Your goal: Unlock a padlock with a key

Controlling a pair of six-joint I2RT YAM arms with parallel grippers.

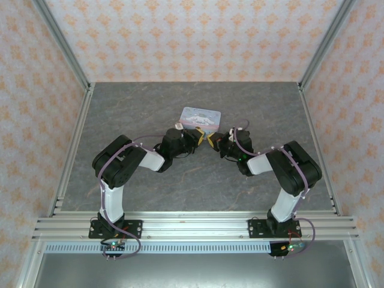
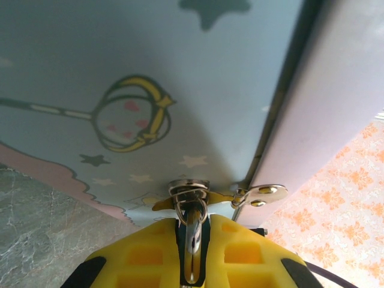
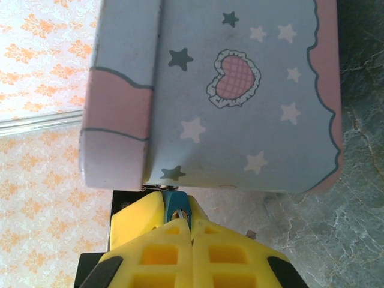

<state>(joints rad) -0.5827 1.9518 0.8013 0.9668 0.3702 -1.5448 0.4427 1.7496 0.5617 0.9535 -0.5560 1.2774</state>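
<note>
While it's all bunched up at the tin box (image 1: 201, 117), left gripper (image 2: 193, 222): pinching the padlock (image 2: 192, 243) by the hasp (image 2: 189, 189)
padlock (image 3: 175, 207): at the box's front edge
right gripper (image 3: 183, 217): squeezed tight on the key
progress: both grabbed, actual unlock not done, I reckon

Black joints, white links on left arm (image 1: 123, 163) and right arm (image 1: 289, 169); purple cables (image 1: 101, 183); black base plates (image 1: 116, 228); yellow grid-moulded tool fingers (image 2: 141, 258).

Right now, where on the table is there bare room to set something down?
Bare table lies along the far wall behind the tin box, beside both side rails, and between the two arms' elbows near the front rail. Crowded: the left gripper and right gripper meet at the tin box's near edge.
</note>
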